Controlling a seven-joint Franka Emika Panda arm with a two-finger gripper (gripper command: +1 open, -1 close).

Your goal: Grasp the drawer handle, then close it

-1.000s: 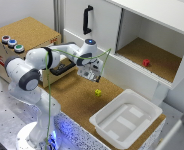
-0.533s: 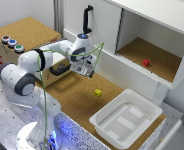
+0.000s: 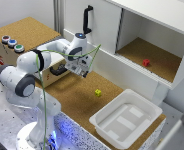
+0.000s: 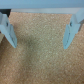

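Pincer [image 4: 41, 31]: jaws wide apart, holding nothing, above bare cork.
Tub [image 3: 126, 120]: empty.
Cabinet [image 3: 157, 30]: red block [image 3: 146, 62] inside.

Robot lab test bench. Perforated metal breadboard base [image 3: 7, 105] under the arm mount, cork-covered work surface [image 3: 77, 97], mock white cabinet [image 3: 142, 30], cork box with three coloured buttons [image 3: 12, 42], small coloured cubes as props. Not a real kitchen.

No text, label, brand, number or sign can be read in either view (both are soft and low in detail). The small red mark on the cork box [image 3: 0, 62] is too blurred to make out.
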